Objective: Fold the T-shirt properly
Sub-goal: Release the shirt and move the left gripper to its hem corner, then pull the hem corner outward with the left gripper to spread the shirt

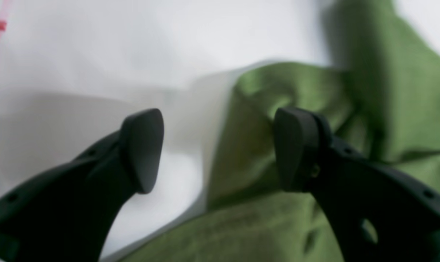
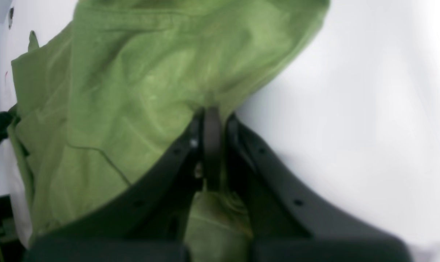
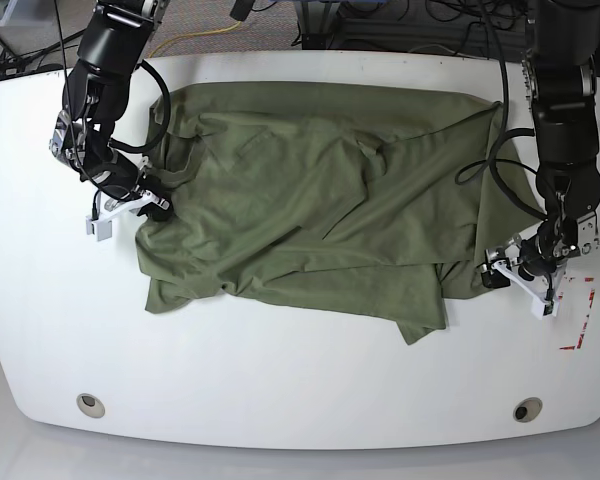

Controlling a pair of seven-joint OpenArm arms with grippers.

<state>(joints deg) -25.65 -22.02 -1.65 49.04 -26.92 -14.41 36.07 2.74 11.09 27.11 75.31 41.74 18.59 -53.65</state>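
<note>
T-shirt (image 3: 320,210) spread rumpled across bench (image 3: 300,380), soft and limp, likely to sag and crease when lifted. Right gripper (image 2: 212,120) jaws pinching shirt edge; left gripper (image 1: 216,149) jaws spread over opposite hem. Best held at hems or corners.

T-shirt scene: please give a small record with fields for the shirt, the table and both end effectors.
T-shirt: olive green, spread out, wrinkled, lower hem partly folded over
Table: white
Right end effector: shut on the T-shirt edge
Left end effector: open, astride the shirt's edge, holding nothing
Red marks: on the table near the left end effector
</note>
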